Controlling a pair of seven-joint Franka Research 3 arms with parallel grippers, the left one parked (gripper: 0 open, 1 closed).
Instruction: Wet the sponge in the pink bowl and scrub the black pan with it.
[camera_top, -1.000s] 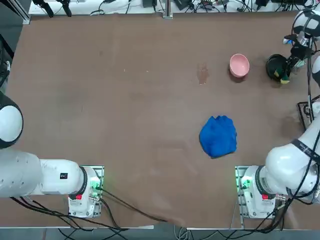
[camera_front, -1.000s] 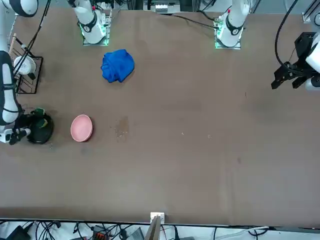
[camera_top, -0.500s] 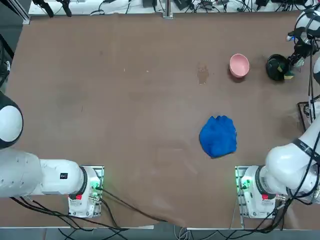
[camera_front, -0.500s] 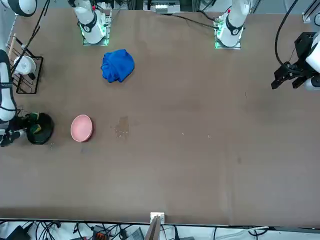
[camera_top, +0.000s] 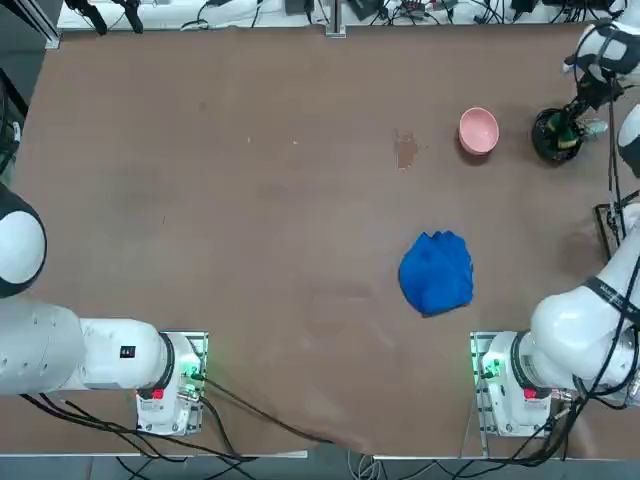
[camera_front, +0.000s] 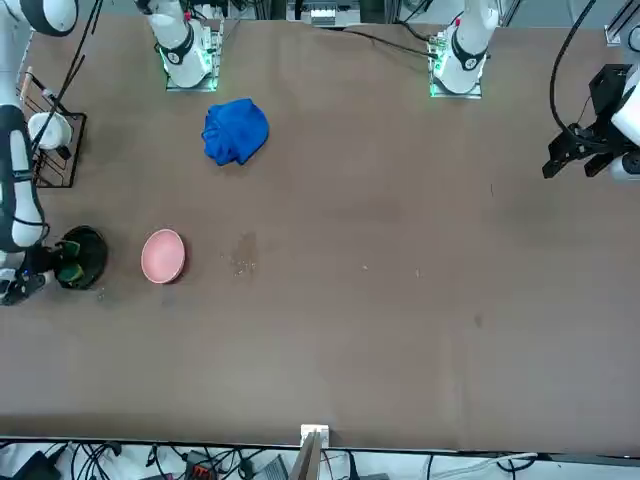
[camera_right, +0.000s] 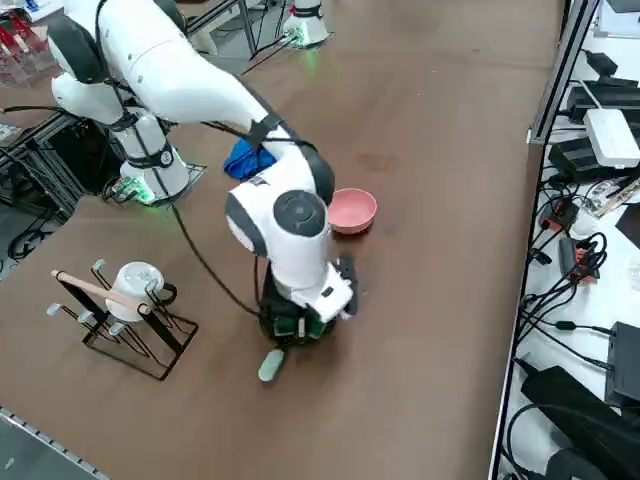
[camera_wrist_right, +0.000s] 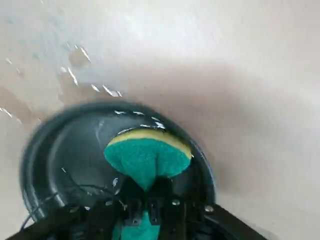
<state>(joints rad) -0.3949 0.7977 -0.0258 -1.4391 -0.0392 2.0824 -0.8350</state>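
Sponge (camera_wrist_right: 147, 157), green with yellow edge: pinched by the right hand (camera_wrist_right: 145, 192) inside the black pan (camera_wrist_right: 75, 135); yellow edge and water droplets plain only in the wrist view. Pale pan handle (camera_right: 271, 365): distinct from the side, at seven o'clock of the pan. Pink bowl (camera_top: 478, 131): overhead, nine o'clock of the pan. Blue cloth (camera_top: 437, 273): seven o'clock. Wire rack (camera_right: 140, 335) with white roll: largely arm-covered overhead, fully displayed from the side.

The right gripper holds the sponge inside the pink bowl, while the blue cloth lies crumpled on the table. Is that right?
Not quite: the right gripper holds the sponge inside the black pan, as the right wrist view shows. The blue cloth does lie crumpled on the table.
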